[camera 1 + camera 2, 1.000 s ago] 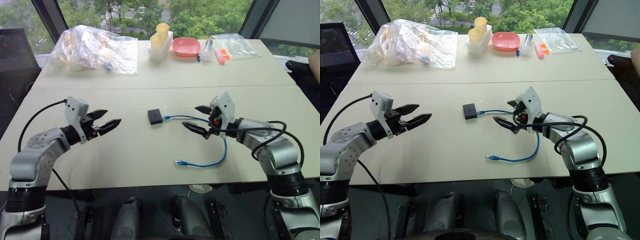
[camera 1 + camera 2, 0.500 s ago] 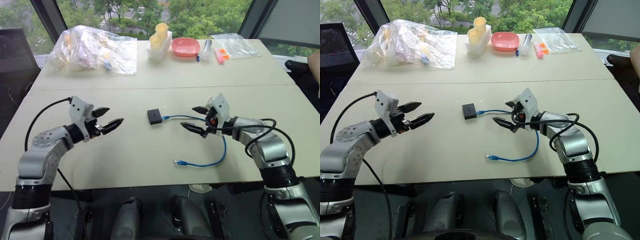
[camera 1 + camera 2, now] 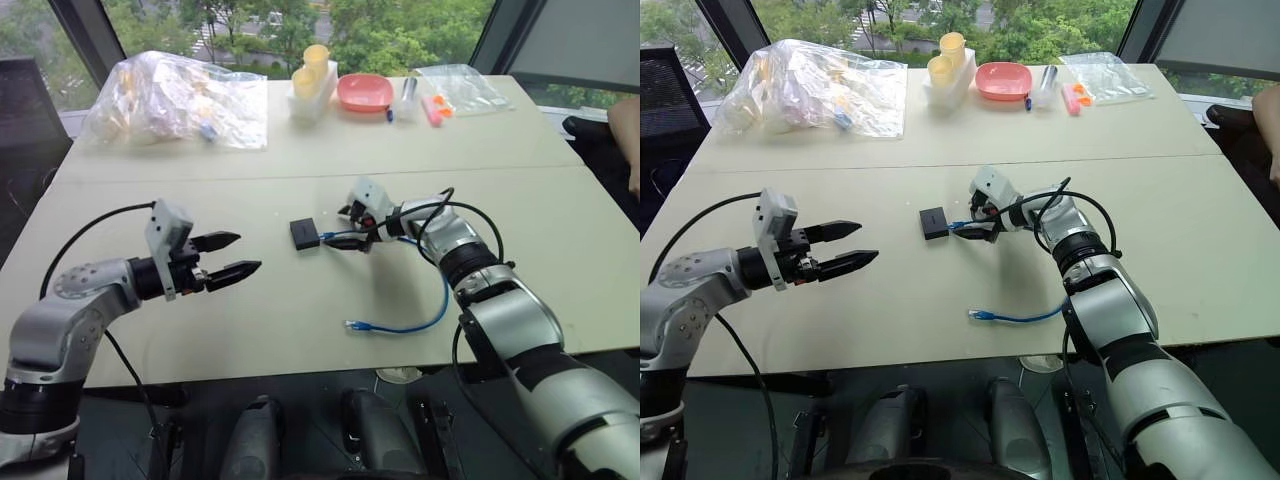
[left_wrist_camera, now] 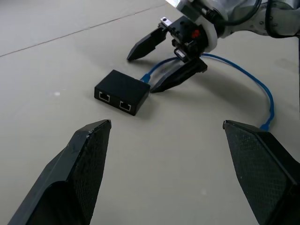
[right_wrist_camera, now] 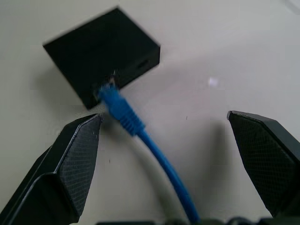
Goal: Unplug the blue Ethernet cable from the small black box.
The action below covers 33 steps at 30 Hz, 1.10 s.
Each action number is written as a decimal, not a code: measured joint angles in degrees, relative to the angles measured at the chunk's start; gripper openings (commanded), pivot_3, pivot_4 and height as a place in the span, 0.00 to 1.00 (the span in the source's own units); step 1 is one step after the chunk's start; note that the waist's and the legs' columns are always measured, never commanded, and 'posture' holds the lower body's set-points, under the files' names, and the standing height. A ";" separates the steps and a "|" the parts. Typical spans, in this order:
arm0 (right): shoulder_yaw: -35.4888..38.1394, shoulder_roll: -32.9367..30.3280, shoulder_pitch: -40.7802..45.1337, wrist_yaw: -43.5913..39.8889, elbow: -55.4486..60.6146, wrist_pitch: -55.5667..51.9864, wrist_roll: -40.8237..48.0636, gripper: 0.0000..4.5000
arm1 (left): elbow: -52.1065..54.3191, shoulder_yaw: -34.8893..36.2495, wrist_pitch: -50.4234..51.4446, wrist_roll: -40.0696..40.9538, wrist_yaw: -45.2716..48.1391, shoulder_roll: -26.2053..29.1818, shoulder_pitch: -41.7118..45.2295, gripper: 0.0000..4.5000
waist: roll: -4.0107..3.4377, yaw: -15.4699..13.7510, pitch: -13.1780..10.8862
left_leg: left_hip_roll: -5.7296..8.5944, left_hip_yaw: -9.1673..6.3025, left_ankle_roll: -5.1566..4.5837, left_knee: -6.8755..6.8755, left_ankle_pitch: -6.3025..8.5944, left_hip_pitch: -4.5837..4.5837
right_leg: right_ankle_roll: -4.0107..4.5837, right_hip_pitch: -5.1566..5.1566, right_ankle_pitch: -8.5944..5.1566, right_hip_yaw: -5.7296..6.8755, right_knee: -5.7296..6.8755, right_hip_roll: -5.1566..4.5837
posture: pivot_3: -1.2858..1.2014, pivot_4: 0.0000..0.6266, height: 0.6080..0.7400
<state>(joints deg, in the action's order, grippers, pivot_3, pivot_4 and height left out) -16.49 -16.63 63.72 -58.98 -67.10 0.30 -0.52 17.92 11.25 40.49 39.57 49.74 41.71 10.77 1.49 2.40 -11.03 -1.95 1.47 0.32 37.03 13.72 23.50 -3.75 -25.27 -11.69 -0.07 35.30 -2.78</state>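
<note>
I see a big pale table (image 3: 300, 330) with a small black box (image 3: 305, 233) and its blue Ethernet cable (image 3: 420, 322) lying in the middle, and at the far side a clear plastic bag (image 3: 175, 100), a pink bowl (image 3: 364, 93) and some yellow cups (image 3: 310, 72).

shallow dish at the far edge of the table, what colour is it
Pink; the dish shows best in the right eye view.

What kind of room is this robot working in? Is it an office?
Probably an office or lab room. A plain pale work table stands by big windows over trees, with a bag of odds and ends, a pink bowl and a networking cable laid out.
</note>
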 measured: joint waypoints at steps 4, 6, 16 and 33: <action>0.05 1.46 2.42 -0.91 -4.58 3.28 -2.91 0.88 | 4.43 2.20 3.54 4.47 -0.70 0.82 -2.32 0.88 | 0.01 0.19 0.01 | -0.05 -0.04 0.01 0.00 -0.01 -0.12 | 0.03 0.01 -0.01 0.00 0.14 0.09 | 0.52 0.24 1.00; 0.10 2.35 2.93 -0.72 -5.65 4.72 -3.91 0.71 | 6.84 3.86 5.63 7.16 -0.77 2.25 -3.80 0.88 | 0.00 0.35 0.01 | -0.07 -0.04 0.01 0.00 -0.01 -0.18 | 0.05 0.02 -0.01 0.00 0.20 0.12 | 0.52 0.24 1.00; -1.13 5.11 3.39 2.54 -6.97 14.90 -11.26 0.01 | 5.34 5.59 5.42 5.44 -1.70 5.80 -4.31 0.88 | -0.01 0.68 0.01 | -0.09 -0.06 0.23 0.03 -0.14 -0.28 | 0.19 0.05 0.07 0.00 0.33 0.17 | 0.52 0.24 1.00; -2.81 -10.05 -21.51 27.93 50.00 21.88 -27.56 0.01 | -45.26 -3.28 1.76 0.88 18.52 -0.28 36.66 0.88 | 0.02 -0.15 0.00 | 0.04 -0.06 0.32 0.07 -0.20 -0.03 | -0.03 -0.12 -0.02 0.01 0.35 0.16 | 0.52 0.24 1.00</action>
<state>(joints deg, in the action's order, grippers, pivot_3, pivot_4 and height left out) -19.30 -26.68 42.21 -31.05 -17.10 22.18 -28.09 -27.33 7.97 42.24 40.45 68.26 41.42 47.44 1.51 2.26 -11.04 -1.92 1.41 0.63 37.10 13.52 23.48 -3.78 -25.39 -11.71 -0.05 35.66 -2.62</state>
